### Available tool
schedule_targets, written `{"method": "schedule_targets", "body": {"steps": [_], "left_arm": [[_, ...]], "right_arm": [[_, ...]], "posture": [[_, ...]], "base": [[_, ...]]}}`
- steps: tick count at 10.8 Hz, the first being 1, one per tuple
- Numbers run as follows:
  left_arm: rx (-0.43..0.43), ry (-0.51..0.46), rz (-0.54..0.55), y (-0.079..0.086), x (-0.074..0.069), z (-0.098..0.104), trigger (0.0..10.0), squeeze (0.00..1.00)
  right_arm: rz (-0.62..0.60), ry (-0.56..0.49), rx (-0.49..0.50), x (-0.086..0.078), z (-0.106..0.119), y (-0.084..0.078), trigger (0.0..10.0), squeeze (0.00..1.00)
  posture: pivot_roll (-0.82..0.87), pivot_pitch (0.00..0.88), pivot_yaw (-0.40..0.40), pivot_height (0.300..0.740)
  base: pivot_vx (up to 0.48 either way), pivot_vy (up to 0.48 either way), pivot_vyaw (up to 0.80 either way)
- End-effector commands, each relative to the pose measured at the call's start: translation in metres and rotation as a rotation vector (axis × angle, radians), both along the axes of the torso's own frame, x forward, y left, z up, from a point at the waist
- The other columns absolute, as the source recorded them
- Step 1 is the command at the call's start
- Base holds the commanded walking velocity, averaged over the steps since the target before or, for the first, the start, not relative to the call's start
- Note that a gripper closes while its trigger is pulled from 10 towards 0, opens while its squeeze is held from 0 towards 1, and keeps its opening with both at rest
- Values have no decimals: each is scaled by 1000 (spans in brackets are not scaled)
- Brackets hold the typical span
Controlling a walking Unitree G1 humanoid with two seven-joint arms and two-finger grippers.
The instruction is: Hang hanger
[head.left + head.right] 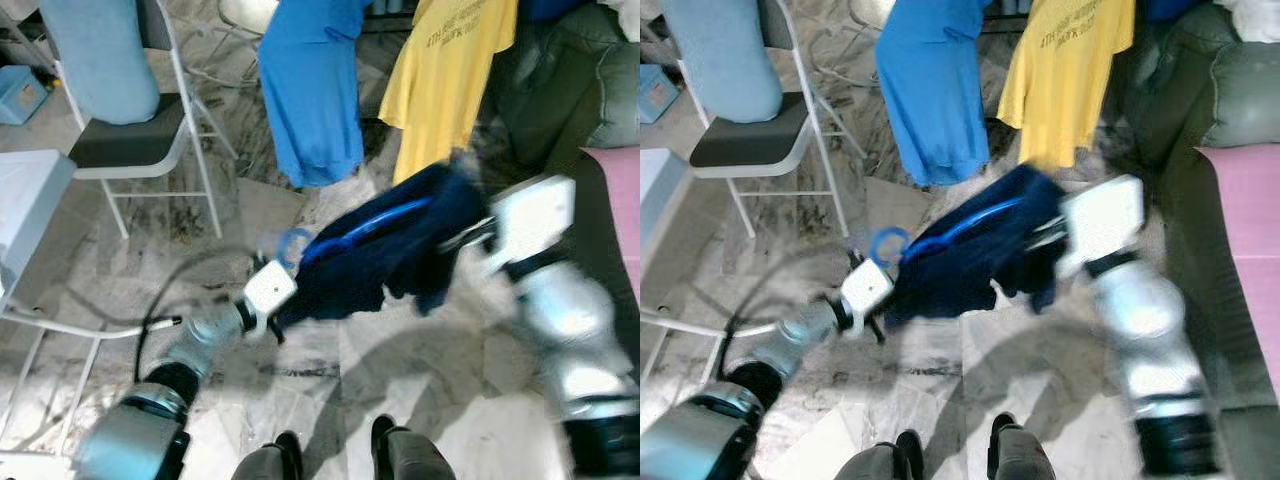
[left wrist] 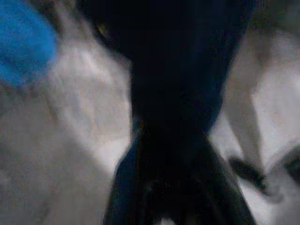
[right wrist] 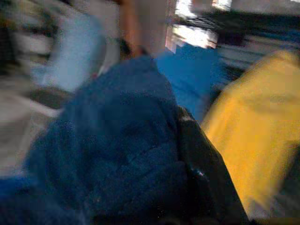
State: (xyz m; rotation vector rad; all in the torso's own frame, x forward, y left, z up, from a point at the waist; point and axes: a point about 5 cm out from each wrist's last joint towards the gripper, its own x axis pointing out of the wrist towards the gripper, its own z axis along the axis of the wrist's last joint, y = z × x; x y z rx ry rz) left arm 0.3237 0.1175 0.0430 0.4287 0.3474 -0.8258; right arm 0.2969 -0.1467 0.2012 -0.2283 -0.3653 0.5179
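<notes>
A navy garment (image 1: 400,250) on a blue hanger (image 1: 370,228) hangs stretched between my two arms above the marble floor. The hanger's blue hook (image 1: 293,243) sticks out at the garment's left end. My left gripper (image 1: 280,318) sits just below that hook, and its black fingers (image 2: 140,187) close on dark cloth (image 2: 173,93) in the left wrist view. My right gripper (image 1: 468,238) is buried in the garment's right end. In the right wrist view one black finger (image 3: 201,178) presses against the navy cloth (image 3: 117,150). All views are blurred.
A blue shirt (image 1: 310,90) and a yellow shirt (image 1: 445,80) hang straight ahead. A white folding chair (image 1: 130,145) with a light blue cloth stands at the left, a white table (image 1: 25,200) nearer. A green sofa (image 1: 570,90) with a pink cushion (image 1: 615,210) lies to the right.
</notes>
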Motion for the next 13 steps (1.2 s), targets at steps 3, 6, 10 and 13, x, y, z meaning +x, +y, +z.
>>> {"method": "schedule_targets", "body": {"steps": [3,6,10,13], "left_arm": [[-38,77,52,-27,-2,-7,10000,0],[-53,52,58,-32,0,-3,10000,0],[-70,-69,123,-1,18,20,10000,0],[-57,-217,78,7,38,58,10000,0]], "right_arm": [[325,66,-7,-23,-10,57,0,0],[292,107,-40,-23,-21,49,0,0],[-96,47,-47,-6,-25,-16,0,0],[-514,108,-85,-7,-52,-90,0,0]], "posture": [[-243,236,114,740],[-240,234,120,740],[-217,235,142,740],[-202,238,180,740]], "base": [[0,0,0],[0,0,0],[0,0,0],[0,0,0]]}}
